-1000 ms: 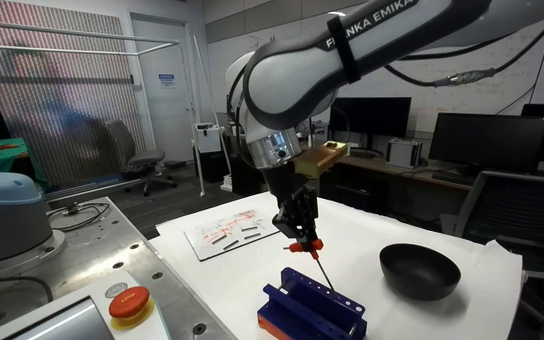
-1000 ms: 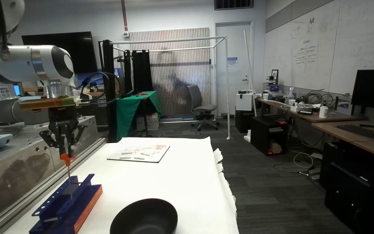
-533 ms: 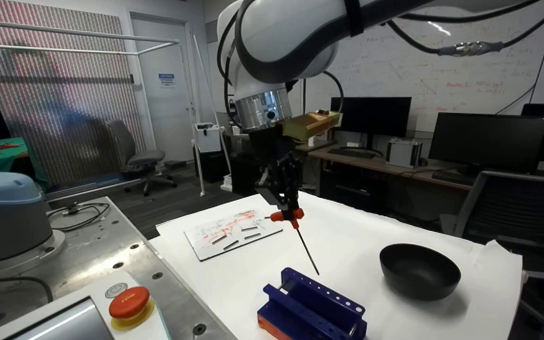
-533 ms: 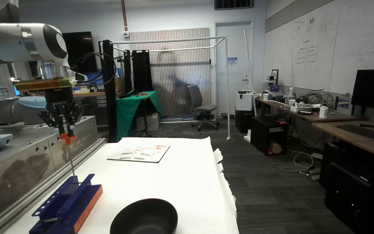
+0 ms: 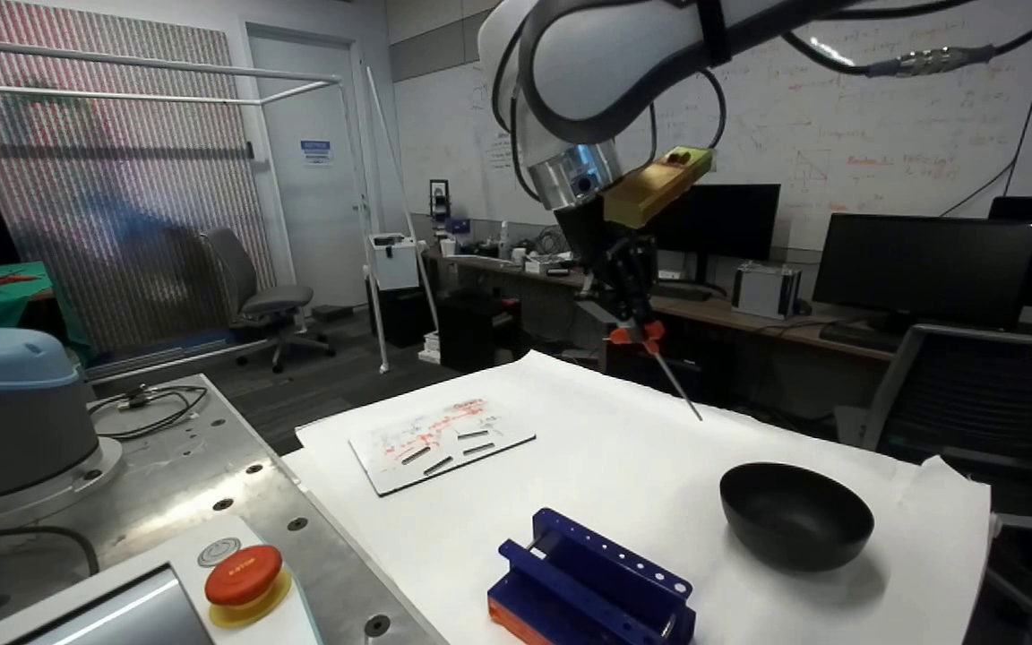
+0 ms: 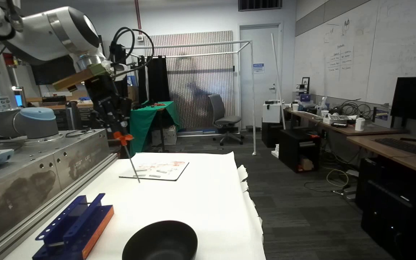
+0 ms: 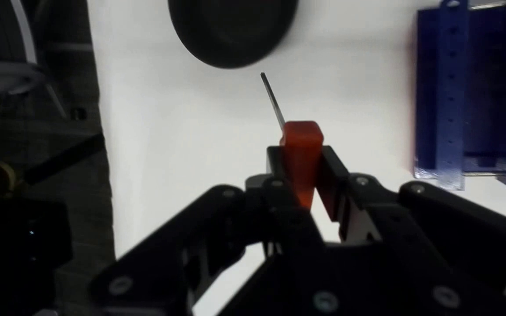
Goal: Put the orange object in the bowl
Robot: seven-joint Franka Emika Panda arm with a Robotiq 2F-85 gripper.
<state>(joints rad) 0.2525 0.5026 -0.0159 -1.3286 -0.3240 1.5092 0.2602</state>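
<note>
The orange object is a T-shaped orange-red handle with a long thin metal shaft. It also shows in an exterior view and in the wrist view. My gripper is shut on its handle and holds it well above the table, shaft pointing down at a slant. The gripper also shows tilted in both exterior views. The black bowl stands on the white table, apart from the shaft tip. It also shows in an exterior view and, partly cut off, in the wrist view.
A blue rack with an orange side stands on the table near the bowl; it also shows in the wrist view. A flat whiteboard panel lies at the table's other end. A red stop button is near the camera.
My gripper has lifted the orange object up out of the blue rack, then moved it sideways away from the rack and higher. The gripper and shaft are now tilted more. Bowl and rack have not moved.
</note>
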